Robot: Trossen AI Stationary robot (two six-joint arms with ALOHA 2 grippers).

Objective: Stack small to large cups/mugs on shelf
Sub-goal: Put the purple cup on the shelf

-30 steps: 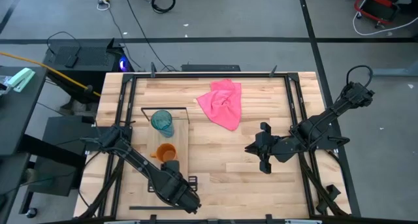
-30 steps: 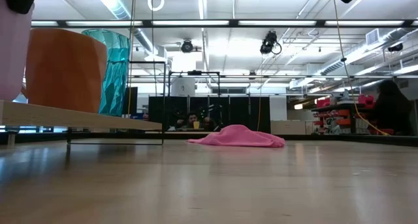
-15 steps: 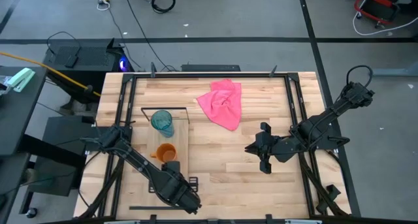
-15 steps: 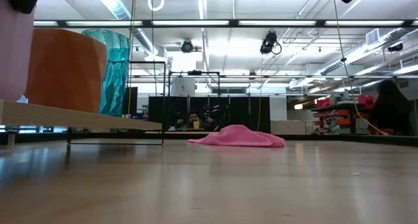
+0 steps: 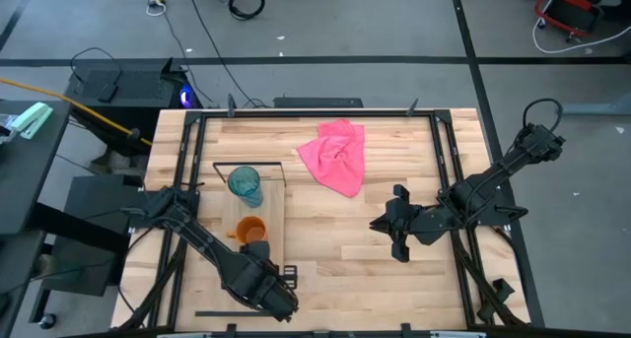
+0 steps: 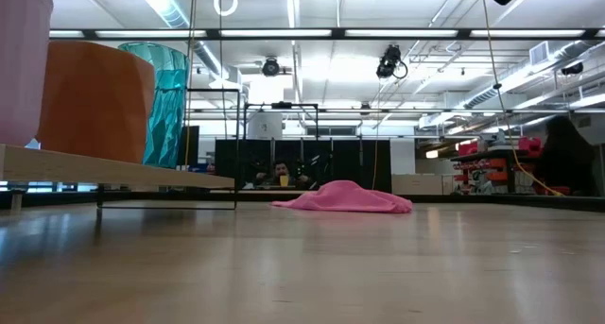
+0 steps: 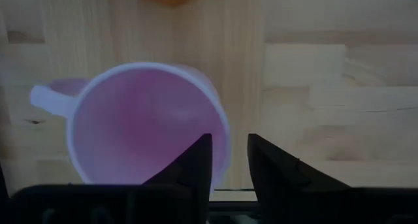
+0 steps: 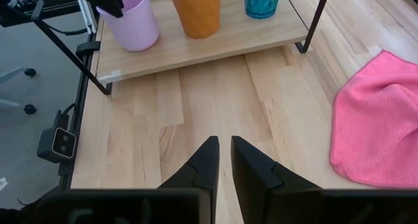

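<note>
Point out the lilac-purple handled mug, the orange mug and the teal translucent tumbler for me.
lilac-purple handled mug (image 8: 135, 25): right wrist view, on its outer wall.
orange mug (image 8: 196, 12): right wrist view, on its side wall.
teal translucent tumbler (image 5: 245, 183): high view, on its open mouth.

You are running two dark arms, matte black from base to tip, each built of slim straight links joined by bulkier rounded joints. The left arm (image 5: 212, 259) shows as a long thin strut ending in a blockier wrist. The right arm (image 5: 493, 185) carries a black cable looping out near its base (the loop stands clear against the grey floor). Its wrist is a chunky cross-shaped block. Seen from the wrist cameras, each arm's fingers (image 8: 206, 162) are black, wedge-shaped and tapering to narrow tips, rising from a flat black bar.
</note>
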